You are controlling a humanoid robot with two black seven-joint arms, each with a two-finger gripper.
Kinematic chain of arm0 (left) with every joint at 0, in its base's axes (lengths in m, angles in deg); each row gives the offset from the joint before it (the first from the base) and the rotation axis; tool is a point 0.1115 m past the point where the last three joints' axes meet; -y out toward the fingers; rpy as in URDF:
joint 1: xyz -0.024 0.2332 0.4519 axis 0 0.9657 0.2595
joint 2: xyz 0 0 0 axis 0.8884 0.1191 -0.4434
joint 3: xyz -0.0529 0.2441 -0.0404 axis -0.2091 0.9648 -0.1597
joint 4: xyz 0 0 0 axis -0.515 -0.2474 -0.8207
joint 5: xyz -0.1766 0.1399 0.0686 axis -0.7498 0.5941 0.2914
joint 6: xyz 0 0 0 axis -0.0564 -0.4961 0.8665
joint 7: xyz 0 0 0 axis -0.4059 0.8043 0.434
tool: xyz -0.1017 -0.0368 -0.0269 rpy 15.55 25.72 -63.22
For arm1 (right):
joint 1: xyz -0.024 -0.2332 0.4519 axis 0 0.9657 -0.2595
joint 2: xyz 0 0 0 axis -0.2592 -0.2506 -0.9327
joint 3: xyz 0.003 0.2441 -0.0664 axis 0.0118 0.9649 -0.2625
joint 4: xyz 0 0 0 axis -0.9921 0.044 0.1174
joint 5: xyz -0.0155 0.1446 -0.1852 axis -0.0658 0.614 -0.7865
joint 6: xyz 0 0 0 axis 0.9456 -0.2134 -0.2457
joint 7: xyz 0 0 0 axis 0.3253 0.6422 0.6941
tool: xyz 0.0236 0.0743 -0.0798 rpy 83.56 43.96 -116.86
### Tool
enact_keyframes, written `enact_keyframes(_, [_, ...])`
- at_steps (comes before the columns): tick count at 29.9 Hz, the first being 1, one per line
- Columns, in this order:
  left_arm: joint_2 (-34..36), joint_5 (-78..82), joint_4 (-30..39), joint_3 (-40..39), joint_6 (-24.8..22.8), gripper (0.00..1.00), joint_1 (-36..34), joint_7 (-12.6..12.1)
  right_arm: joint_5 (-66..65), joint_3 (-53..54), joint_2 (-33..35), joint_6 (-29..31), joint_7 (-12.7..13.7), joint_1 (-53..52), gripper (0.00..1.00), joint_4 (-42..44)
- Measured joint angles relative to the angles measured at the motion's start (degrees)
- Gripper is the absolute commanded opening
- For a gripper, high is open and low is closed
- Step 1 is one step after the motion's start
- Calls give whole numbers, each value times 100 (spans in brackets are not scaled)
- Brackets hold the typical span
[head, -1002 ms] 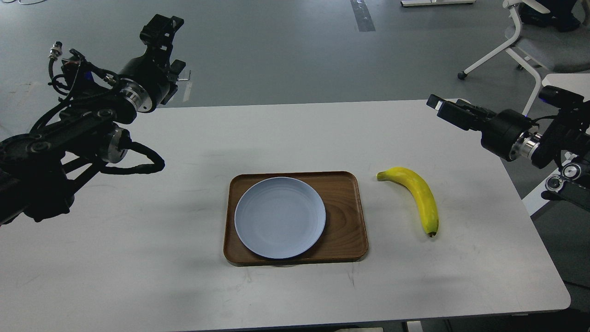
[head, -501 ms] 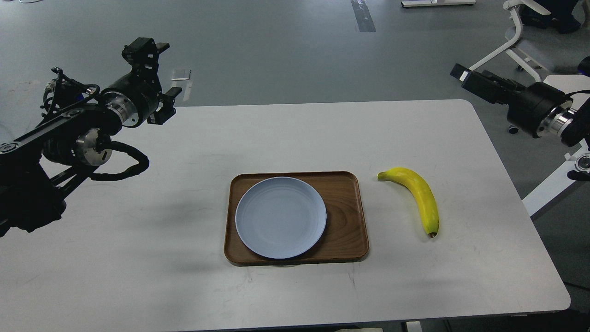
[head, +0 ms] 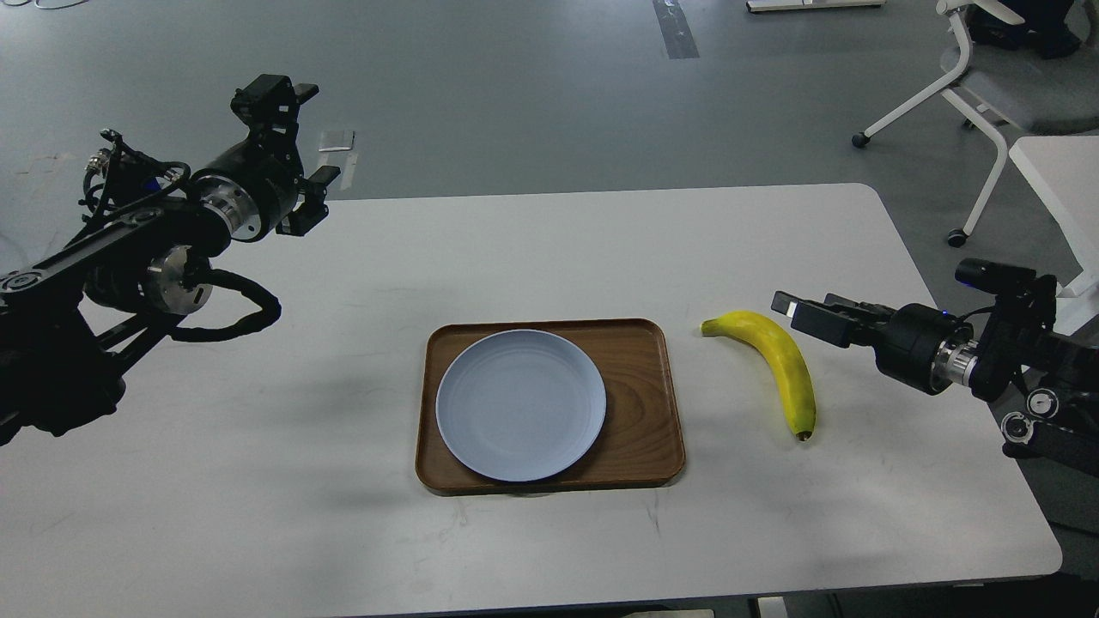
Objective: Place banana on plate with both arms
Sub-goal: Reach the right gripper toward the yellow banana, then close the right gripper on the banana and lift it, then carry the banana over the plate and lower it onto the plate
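Note:
The yellow banana [head: 783,362] lies on the white table [head: 258,481] right of the tray, stem end at the far left, dark tip toward me. The pale grey-blue plate [head: 521,405] sits empty on the left part of the brown wooden tray [head: 646,403]. My right gripper [head: 797,314] hovers low just right of the banana's upper half, pointing left at it; its fingers cannot be told apart. My left gripper [head: 296,146] is raised over the table's far left corner, far from the plate, fingers spread and empty.
A white office chair [head: 987,94] and a second white table edge [head: 1056,172] stand off the far right corner. A small pale object [head: 336,140] lies on the grey floor beyond the table.
My right arm has come down from high at the far right to just beside the banana. My left arm has come down a little. Banana and plate are unmoved.

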Motion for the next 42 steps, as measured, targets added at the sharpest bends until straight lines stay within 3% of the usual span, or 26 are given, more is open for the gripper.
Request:
enact_keyframes(16, [14,168,37,41,0,98,157,-8,-263,-299,-770,-25,102,79,98,985])
enact_keyframes(18, [35,209,39,39,-1,98,181,-8,-262,-311,-843,-27,107,87,87,998])
enact_keyframes(19, [45,218,39,38,-1,98,203,-8,-262,-343,-886,-29,117,94,69,1002])
enact_keyframes(20, [52,222,39,38,-1,98,217,-8,-262,-385,-913,-30,125,106,69,1006])
enact_keyframes(21, [63,227,39,38,-1,98,233,-8,-262,-446,-934,-32,133,117,46,1012])
enact_keyframes(22, [71,232,39,37,-1,98,250,-6,-263,-500,-946,-34,142,124,33,1019])
enact_keyframes(26, [76,244,39,42,-1,98,334,-3,-263,-754,-967,-53,172,128,26,1100])
enact_keyframes(27, [76,245,39,49,-1,98,349,-3,-263,-790,-972,-62,195,128,9,1123])
enact_keyframes(28, [76,246,38,54,-1,98,358,-3,-262,-816,-975,-74,224,127,0,1149])
enact_keyframes(35, [78,337,38,68,-1,98,378,-2,-260,-844,-987,-144,348,88,0,1172])
enact_keyframes(42, [86,531,37,71,0,98,489,39,-215,-795,-965,-573,318,-199,0,974])
